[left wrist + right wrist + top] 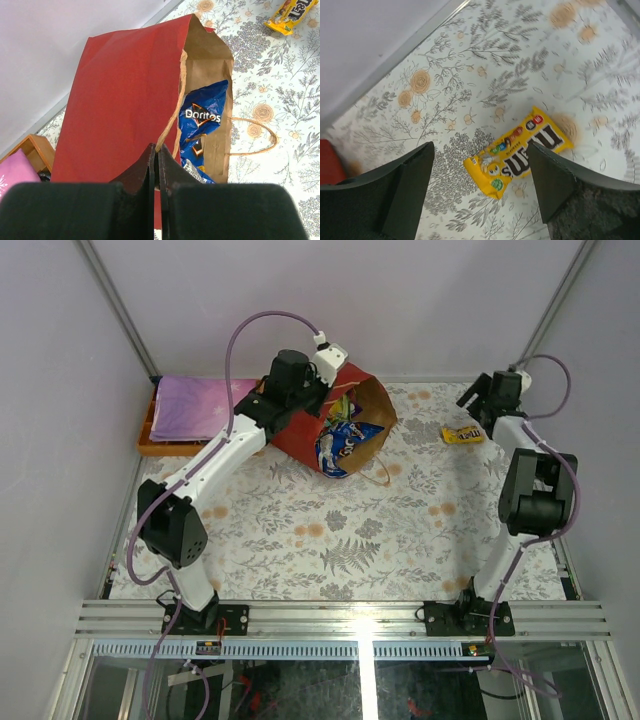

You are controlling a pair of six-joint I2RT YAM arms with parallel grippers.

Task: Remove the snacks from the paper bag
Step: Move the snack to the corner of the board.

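Observation:
The red paper bag lies on its side at the back of the table, mouth facing right. My left gripper is shut on the bag's upper loop handle and holds the mouth open. Inside lie a blue Doritos bag and other glossy snacks. A small yellow M&M's packet lies flat on the cloth at the back right, also visible from above. My right gripper hangs open just above it, with a finger on either side and nothing between them.
An orange tray with a flat purple item sits at the back left corner. The bag's other thin loop handle lies on the floral cloth. Walls close in the back and both sides.

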